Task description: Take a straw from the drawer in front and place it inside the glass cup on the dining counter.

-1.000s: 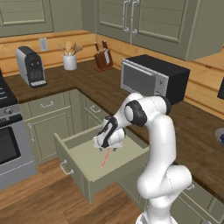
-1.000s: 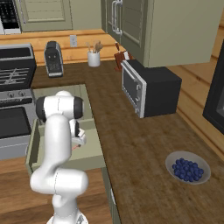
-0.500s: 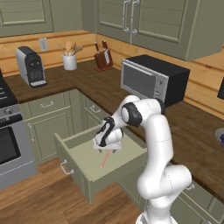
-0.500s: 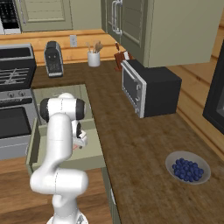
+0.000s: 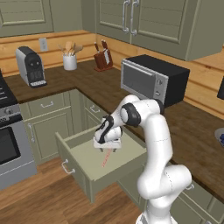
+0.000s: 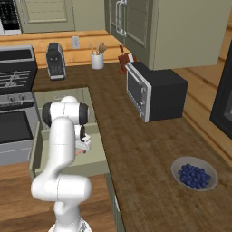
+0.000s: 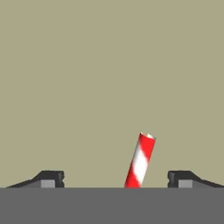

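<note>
The sage-green drawer (image 5: 81, 175) stands pulled out, and the straw (image 5: 106, 158) lies on its pale floor (image 7: 109, 78). In the hand view the straw (image 7: 140, 161) is a red-and-white striped tube that tilts up between the fingertips (image 7: 51, 178), closer to the right one. My gripper (image 5: 106, 148) reaches down into the drawer right over the straw, open, with its fingers on either side of it and apart from it. From the right base, the gripper (image 6: 80, 151) hangs low inside the drawer (image 6: 97, 156). The glass cup and the dining counter are out of view.
A black microwave (image 5: 153, 81) sits on the dark wall countertop right behind the arm. A knife block (image 5: 103, 59), utensil jar (image 5: 69, 59) and coffee machine (image 5: 30, 65) stand further back. A stove (image 5: 8, 131) is left of the drawer. A bowl of blueberries (image 6: 194, 174) rests on the counter.
The hand has sunk a little lower into the drawer, closer to the straw. The drawer and straw have slid slightly inward.
</note>
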